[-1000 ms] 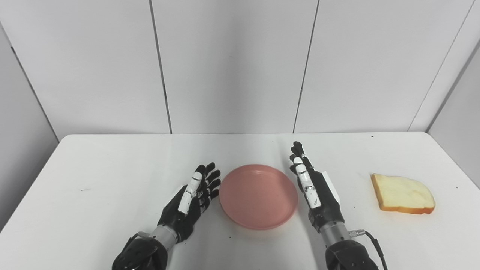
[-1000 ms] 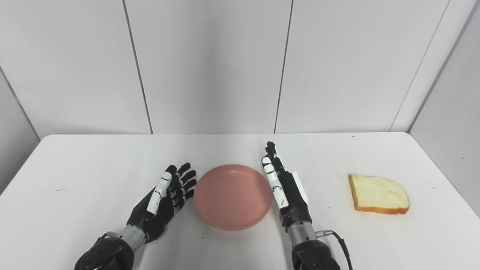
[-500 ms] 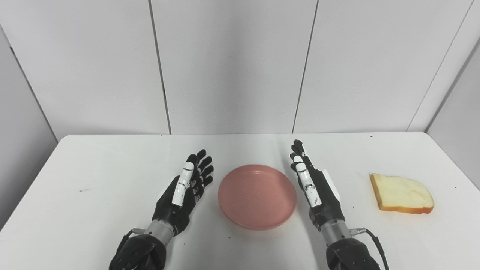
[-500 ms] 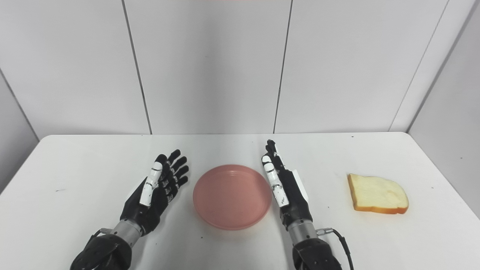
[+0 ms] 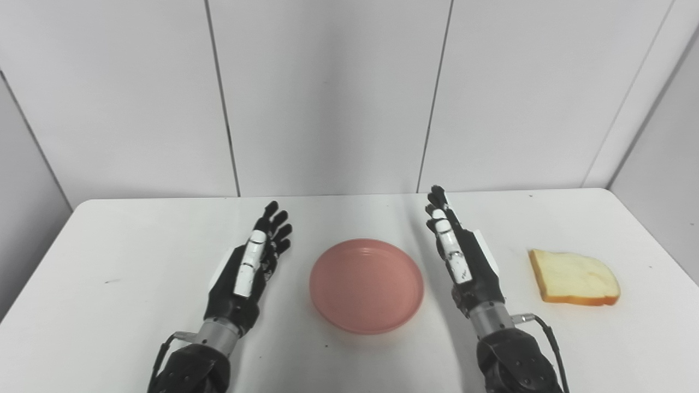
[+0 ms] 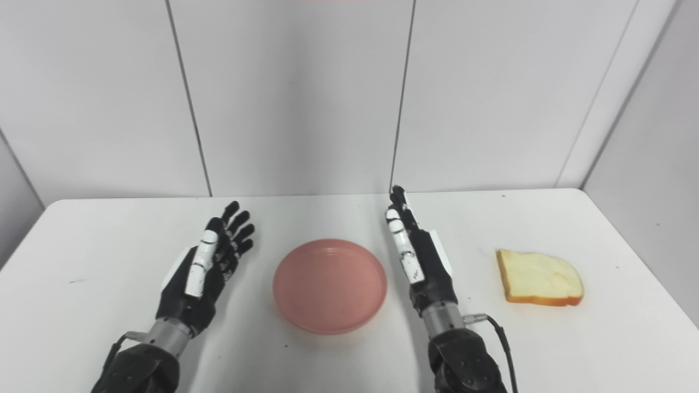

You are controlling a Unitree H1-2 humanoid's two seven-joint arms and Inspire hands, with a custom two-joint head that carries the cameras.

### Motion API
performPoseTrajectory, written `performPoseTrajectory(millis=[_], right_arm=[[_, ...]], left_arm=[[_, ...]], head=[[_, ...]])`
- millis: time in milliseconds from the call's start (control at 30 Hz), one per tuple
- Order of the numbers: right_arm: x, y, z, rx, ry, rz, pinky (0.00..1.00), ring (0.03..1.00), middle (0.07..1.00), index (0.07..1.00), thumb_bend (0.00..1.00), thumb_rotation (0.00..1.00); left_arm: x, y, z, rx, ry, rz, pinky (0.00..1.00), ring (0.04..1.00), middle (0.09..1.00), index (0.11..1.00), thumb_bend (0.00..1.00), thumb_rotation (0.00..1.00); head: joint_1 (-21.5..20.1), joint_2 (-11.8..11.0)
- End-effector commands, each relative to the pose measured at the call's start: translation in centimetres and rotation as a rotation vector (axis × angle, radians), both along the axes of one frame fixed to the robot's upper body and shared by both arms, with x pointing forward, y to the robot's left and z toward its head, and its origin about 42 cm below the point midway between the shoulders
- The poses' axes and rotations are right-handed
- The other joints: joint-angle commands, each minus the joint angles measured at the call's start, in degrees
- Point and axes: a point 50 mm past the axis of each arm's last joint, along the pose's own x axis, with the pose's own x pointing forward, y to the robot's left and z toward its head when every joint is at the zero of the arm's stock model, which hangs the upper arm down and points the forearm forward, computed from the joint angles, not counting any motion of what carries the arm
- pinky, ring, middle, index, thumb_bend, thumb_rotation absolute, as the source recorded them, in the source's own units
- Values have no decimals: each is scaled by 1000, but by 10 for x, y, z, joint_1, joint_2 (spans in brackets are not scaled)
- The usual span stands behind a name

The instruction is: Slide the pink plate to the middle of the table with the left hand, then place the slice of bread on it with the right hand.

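Black and white, my left hand (image 5: pixel 246 267) stands on edge at the left, fingers spread and holding nothing, clear of the pink plate (image 5: pixel 366 284) with a strip of bare white table (image 5: pixel 136 256) between them. Smooth, round and shallow, with a low raised rim, the plate lies flat near the table's middle, so I judge the slide done. Just beyond its right rim my right hand (image 5: pixel 461 259) also stands on edge, fingers straight and close together, empty, its back towards the bread. Off to that hand's right, well apart, lies the slice of bread (image 5: pixel 573 269): pale, porous crumb, tan crust, flat on the table, long axis running left to right. My right hand is much the nearer, and must travel right.
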Motion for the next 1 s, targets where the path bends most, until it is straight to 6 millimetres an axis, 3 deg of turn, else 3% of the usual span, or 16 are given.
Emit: performPoseTrajectory(millis=[0,100,233,367,467,567,600,700,867,967], right_arm=[[2,-1,33,-9,-131,-20,984,981,997,988,413,910],[4,-12,47,-29,-159,-46,970,969,991,991,464,864],[9,-28,72,-62,-204,-78,879,929,994,1000,538,734],[10,-43,100,-161,-242,-128,832,883,978,1000,572,687],[11,-61,118,-345,-253,-182,817,917,966,990,640,706],[12,-79,134,-453,-238,-164,890,949,983,993,767,565],[11,-85,140,-516,-209,-144,923,971,994,998,851,510],[9,-99,153,-718,-116,-129,955,995,999,1000,964,467],[1,-120,159,-942,-36,-173,914,985,999,1000,1000,355],[0,-137,164,-1016,29,-193,918,976,987,999,1000,353]], left_arm=[[2,5,10,15,-79,12,972,962,978,987,645,1000],[-1,10,7,15,-74,8,972,965,979,989,652,1000],[-2,17,6,29,-77,-5,977,977,989,996,671,1000],[1,20,3,26,-81,-9,972,975,988,996,690,1000],[3,19,1,9,-75,-12,970,967,984,992,673,1000],[4,19,0,11,-70,-17,974,970,986,995,681,1000],[4,19,0,11,-67,-13,966,966,982,991,684,1000],[6,23,-2,7,-62,-8,971,968,984,991,683,1000],[7,35,-4,30,-77,1,984,971,977,980,693,1000],[7,41,-5,20,-78,7,973,964,967,970,687,1000]], head=[[0,0],[-32,-7],[-53,-9],[-63,-11],[-71,-12],[-74,-12],[-78,-12],[-102,-13],[-130,-13],[-141,-12]])
